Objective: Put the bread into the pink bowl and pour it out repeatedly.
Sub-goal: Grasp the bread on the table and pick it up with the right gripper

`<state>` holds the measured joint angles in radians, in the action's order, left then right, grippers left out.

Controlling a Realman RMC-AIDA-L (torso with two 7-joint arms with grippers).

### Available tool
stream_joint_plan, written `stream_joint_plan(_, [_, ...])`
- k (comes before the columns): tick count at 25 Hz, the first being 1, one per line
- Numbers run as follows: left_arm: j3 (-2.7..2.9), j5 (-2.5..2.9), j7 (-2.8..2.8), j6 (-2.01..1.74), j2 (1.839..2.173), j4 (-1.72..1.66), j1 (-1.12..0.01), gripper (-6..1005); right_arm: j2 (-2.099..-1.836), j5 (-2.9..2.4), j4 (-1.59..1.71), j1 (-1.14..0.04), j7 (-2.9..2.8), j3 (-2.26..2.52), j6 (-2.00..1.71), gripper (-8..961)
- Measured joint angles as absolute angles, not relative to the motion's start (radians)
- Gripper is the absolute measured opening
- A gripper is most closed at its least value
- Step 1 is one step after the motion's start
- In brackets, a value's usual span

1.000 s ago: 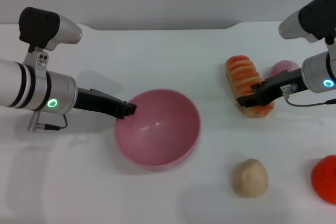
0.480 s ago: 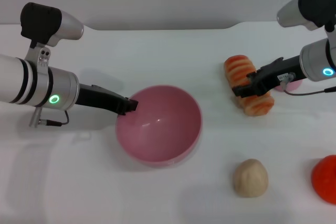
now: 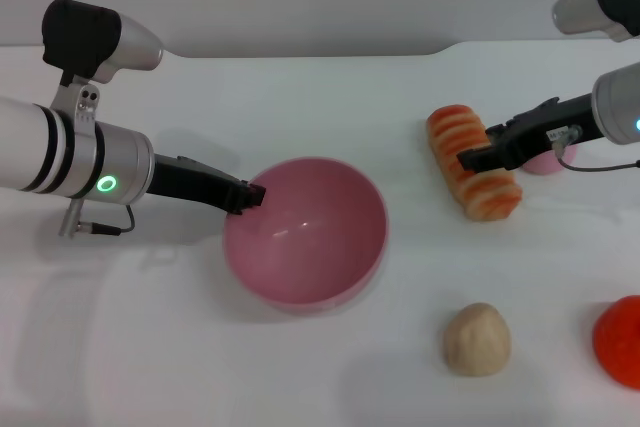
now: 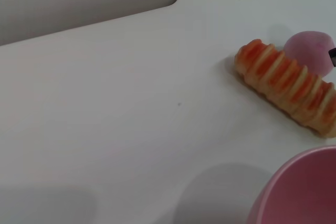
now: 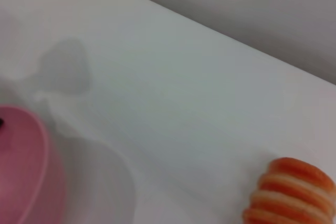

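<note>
The pink bowl sits left of centre on the white table, with nothing inside it. My left gripper is shut on its left rim. The bread, striped orange and cream, lies on the table to the right of the bowl, outside it. The tip of my right gripper rests over the loaf's middle, reaching in from the right. The left wrist view shows the bread beyond the bowl's rim. In the right wrist view, one end of the bread and the bowl's edge are visible.
A small pink dome sits just behind the right arm, next to the loaf. A round tan bun lies near the front, and a red object shows at the right edge. The table's far edge meets a grey wall.
The right gripper's tip slid from the loaf's near end to its middle as the arm drew back rightward. The loaf turned slightly. The left gripper and the bowl shifted a little right and farther away.
</note>
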<state>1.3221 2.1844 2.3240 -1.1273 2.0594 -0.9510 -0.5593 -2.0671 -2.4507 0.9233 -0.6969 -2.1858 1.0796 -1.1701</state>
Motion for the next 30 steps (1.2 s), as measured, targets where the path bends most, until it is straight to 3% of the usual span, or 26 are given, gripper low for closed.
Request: stream_joint_plan(30, [1.336, 2.183, 2.342, -1.154, 2.059, -0.959, -0.563, 49, -2.069, -2.474, 0.859, -0.671, -2.191, 1.077, -1.135, 551])
